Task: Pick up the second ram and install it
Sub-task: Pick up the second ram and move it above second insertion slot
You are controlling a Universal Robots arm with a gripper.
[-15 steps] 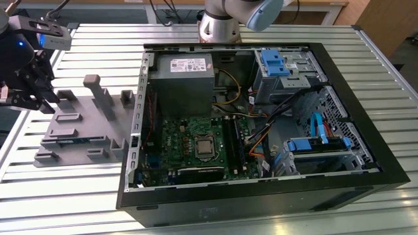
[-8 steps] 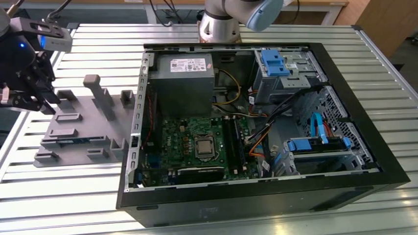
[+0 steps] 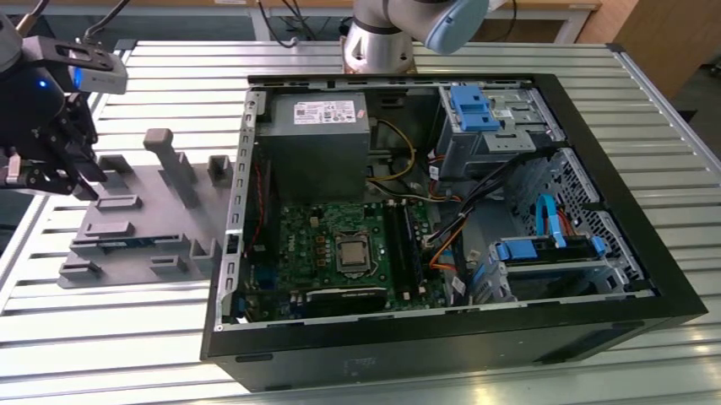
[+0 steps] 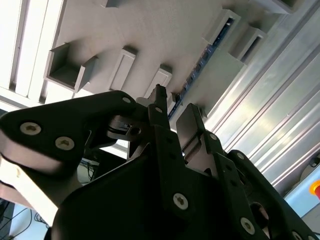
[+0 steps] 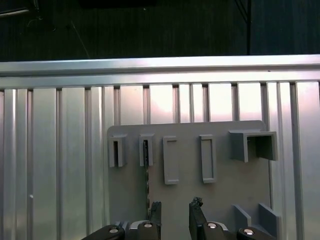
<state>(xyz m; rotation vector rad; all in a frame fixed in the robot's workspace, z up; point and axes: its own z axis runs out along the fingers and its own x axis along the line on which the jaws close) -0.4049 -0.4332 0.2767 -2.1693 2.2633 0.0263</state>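
The second ram point(image 5: 147, 190) is a thin blue-green strip standing on edge in the grey holder tray point(image 5: 225, 190), held between slotted blocks; in the second wrist view the second ram point(image 4: 200, 62) shows along the tray point(image 4: 150, 30). My gripper point(image 5: 176, 212) hangs just above the tray, open, with nothing between its fingers. The strip runs close beside one fingertip point(image 5: 156, 210), just outside the gap. In the exterior view the gripper point(image 3: 79, 177) is over the tray's point(image 3: 147, 228) side at that view's left.
An open black computer case point(image 3: 451, 337) lies on the slatted metal table point(image 3: 113, 337) at the exterior view's right of the tray. Inside are the green motherboard point(image 3: 304, 245) with black ram slots point(image 3: 403, 245), a grey power supply point(image 3: 316, 135) and drive cages.
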